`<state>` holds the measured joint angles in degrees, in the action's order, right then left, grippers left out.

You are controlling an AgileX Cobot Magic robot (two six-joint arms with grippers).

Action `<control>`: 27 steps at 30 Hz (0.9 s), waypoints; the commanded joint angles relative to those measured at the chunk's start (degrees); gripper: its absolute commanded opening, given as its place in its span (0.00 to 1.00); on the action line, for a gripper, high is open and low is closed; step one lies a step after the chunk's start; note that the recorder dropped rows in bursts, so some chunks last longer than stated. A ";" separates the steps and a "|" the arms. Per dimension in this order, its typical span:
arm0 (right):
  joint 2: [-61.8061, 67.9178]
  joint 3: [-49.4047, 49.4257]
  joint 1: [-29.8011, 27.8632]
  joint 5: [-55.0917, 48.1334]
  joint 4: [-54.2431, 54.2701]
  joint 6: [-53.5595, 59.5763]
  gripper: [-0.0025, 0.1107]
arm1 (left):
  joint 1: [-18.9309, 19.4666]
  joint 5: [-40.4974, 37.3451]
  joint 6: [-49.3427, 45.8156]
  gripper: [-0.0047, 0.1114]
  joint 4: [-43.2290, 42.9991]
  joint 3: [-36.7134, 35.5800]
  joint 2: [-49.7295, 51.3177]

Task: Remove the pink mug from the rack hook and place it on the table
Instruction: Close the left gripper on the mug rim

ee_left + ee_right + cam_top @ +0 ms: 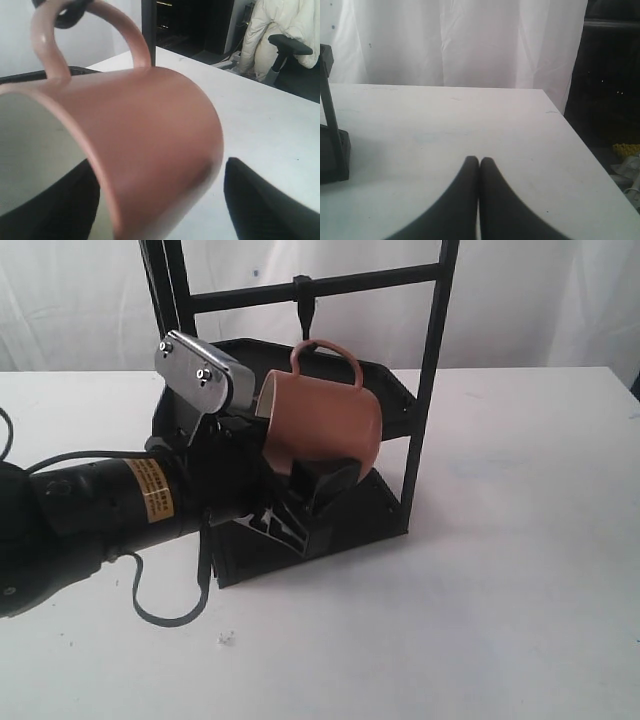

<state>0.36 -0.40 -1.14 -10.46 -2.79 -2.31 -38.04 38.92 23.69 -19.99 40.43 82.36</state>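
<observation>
The white surface (500, 590) carries the black rack frame (430, 390), where the pink mug (325, 425) hangs tilted, mouth toward my left arm (100, 505), handle looped at the rack hook (305, 310), so I judge it not freed. The left end effector (290, 455) straddles the mug wall to lift it, one finger at the mouth, one outside; I cannot tell if it clamps. The right end effector (479, 175) is closed on nothing, parked aside for room.
</observation>
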 commanded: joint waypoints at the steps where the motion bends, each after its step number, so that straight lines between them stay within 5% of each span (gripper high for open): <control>1: -0.36 0.40 0.03 0.25 -0.03 -0.10 0.02 | 0.06 1.07 0.57 0.66 -0.38 0.32 0.35; 14: -0.36 0.40 0.03 0.25 -0.03 -0.10 0.02 | 0.06 3.42 0.57 0.61 0.26 0.32 0.35; 27: -0.36 0.40 0.03 0.25 -0.03 -0.10 0.02 | 0.06 3.06 0.57 0.24 3.50 0.32 0.35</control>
<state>0.36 -0.40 -1.14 -10.46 -2.67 -2.31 -38.04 42.48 23.91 -19.26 40.43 82.79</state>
